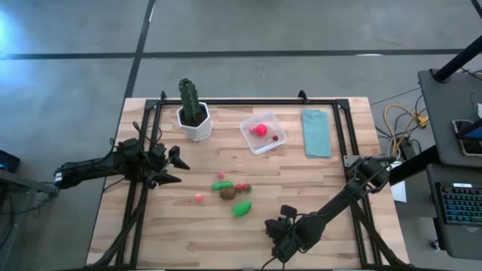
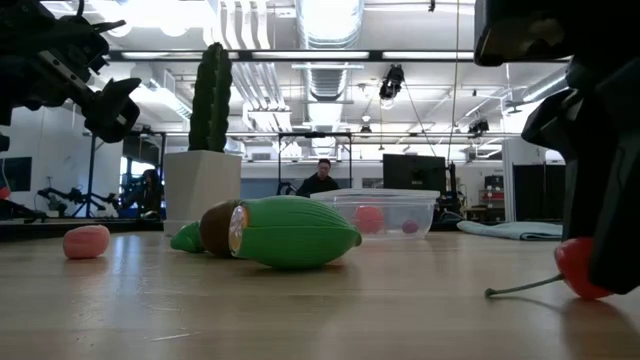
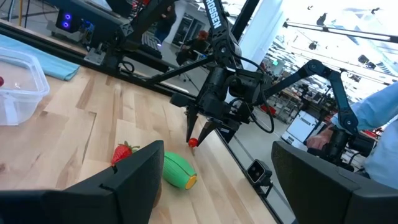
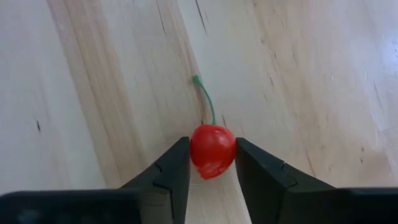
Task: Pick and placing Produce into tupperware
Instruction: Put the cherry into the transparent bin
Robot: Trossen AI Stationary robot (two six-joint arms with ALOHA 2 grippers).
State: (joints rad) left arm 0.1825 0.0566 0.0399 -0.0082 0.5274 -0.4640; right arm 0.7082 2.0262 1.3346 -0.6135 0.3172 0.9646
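A small red cherry point(image 4: 212, 150) with a green stem point(image 4: 206, 99) lies near the table's near edge. My right gripper point(image 4: 212, 144) comes down on it, shut on it. More produce lies mid-table: a green oblong piece point(image 1: 242, 208), a brown ball point(image 1: 227, 193), a strawberry point(image 1: 242, 187) and a pink piece point(image 1: 199, 198). The clear tupperware point(image 1: 263, 132) stands farther back with red and pink pieces inside. My left gripper point(image 1: 177, 167) hovers open at the table's left side, level, holding nothing. My right gripper pinches the cherry's round body point(image 4: 198, 155) between its two fingertips point(image 4: 177, 162), one on each side. The fingers slant steeply down from above. The cherry sits at table level point(image 2: 578, 268), its stem point(image 2: 520, 288) trailing along the wood away from the fingers.
A tall green cactus point(image 1: 190, 98) in a white pot point(image 1: 196, 126) stands at the back left. A light blue folded cloth point(image 1: 317, 133) lies right of the tupperware. A black frame point(image 1: 248, 100) borders the table. Bare wood shows between the cherry and the green piece.
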